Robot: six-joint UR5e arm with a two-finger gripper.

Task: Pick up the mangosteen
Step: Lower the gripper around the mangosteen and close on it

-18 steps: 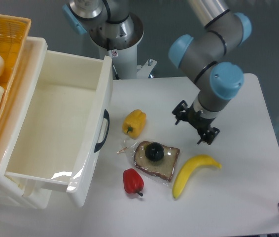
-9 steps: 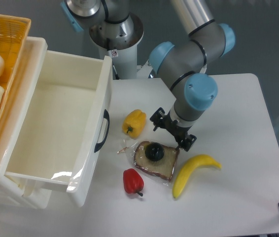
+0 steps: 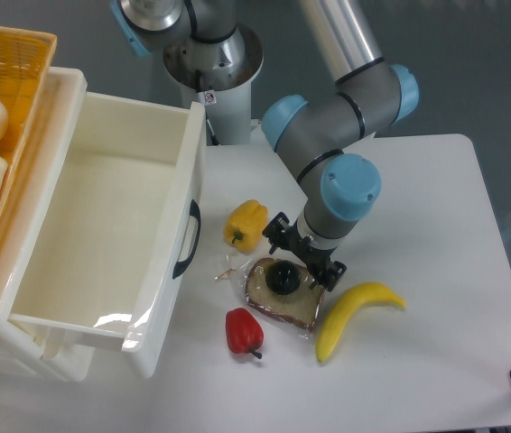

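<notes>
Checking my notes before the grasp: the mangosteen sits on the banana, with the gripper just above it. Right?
Not quite. In the camera view the mangosteen sits on the wrapped bread slice, not on the banana, which lies apart to the right. The gripper is indeed just above it.

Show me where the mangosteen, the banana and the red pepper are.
mangosteen (image 3: 283, 276), fixed camera, its dark top.
banana (image 3: 353, 312), fixed camera, its middle.
red pepper (image 3: 244, 331), fixed camera, its body.
</notes>
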